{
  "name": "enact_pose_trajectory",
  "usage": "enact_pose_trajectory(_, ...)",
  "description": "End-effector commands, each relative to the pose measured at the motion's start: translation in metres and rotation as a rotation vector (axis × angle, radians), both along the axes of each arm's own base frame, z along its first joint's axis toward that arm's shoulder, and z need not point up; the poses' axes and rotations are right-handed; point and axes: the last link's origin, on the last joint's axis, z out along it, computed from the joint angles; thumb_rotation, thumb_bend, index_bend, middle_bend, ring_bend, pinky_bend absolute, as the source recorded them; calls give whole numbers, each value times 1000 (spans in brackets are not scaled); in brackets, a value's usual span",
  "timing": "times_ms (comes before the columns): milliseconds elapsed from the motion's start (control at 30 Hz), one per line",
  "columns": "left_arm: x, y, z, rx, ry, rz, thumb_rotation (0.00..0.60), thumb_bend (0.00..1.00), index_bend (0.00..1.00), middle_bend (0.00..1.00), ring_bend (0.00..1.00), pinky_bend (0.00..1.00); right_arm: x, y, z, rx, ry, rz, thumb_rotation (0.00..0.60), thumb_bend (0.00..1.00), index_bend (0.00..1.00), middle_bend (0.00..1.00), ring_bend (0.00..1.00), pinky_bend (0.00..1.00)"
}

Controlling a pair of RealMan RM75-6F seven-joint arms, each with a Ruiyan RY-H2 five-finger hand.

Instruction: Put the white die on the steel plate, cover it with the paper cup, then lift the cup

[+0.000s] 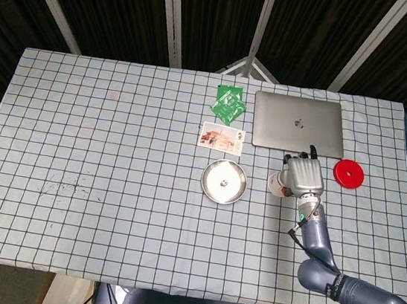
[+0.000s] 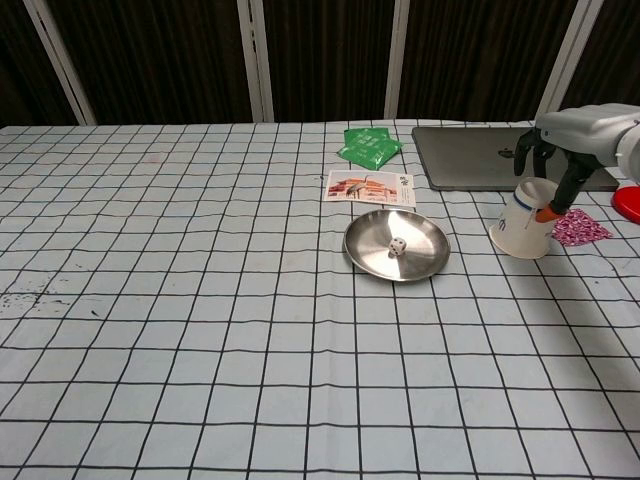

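A white die (image 2: pixel 397 246) lies inside the steel plate (image 2: pixel 420 262) at the table's middle; the head view shows the die (image 1: pixel 224 181) as a small speck in the plate (image 1: pixel 210 187). To the plate's right a white paper cup (image 2: pixel 524 228) stands mouth down and tilted. My right hand (image 2: pixel 570 135) reaches over it from above, fingers curled down on both sides, and grips its upper part. From the head view the hand (image 1: pixel 304 174) covers most of the cup (image 1: pixel 278 183). My left hand is in neither view.
A closed silver laptop (image 1: pixel 297 123) lies just behind the hand. A red disc (image 1: pixel 348 173) and a pink packet (image 2: pixel 580 229) sit to the cup's right. Green packets (image 1: pixel 228 101) and a picture card (image 1: pixel 222 138) lie behind the plate.
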Motion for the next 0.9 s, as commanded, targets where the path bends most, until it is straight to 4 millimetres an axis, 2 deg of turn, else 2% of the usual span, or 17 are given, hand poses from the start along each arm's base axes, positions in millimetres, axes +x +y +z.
enact_pose_trajectory(33, 0, 0, 0, -1, 1, 2, 600, 266, 348, 3, 0, 0, 1, 0, 0, -1, -6, 3, 600, 194, 537, 534, 290, 0)
enact_pose_trajectory(300, 1, 0, -1, -1, 3, 1, 600, 267, 351, 3, 0, 0, -2, 3, 4, -2, 1, 6, 600, 194, 556, 545, 302, 0)
enact_pose_trajectory(533, 1, 0, -1, -4, 1, 0, 600, 268, 354, 3, 0, 0, 4, 5, 7, -4, -6, 23, 600, 220, 583, 545, 307, 0)
enact_pose_trajectory(667, 1, 0, -1, -3, -4, -2, 600, 268, 354, 3, 0, 0, 15, 7, 11, -6, -23, 42, 600, 259, 585, 546, 310, 0)
enact_pose_trajectory(900, 2, 0, 0, -8, -16, -16, 600, 268, 354, 3, 0, 0, 48, 16, 8, 31, -16, 95, 600, 300, 591, 545, 310, 0)
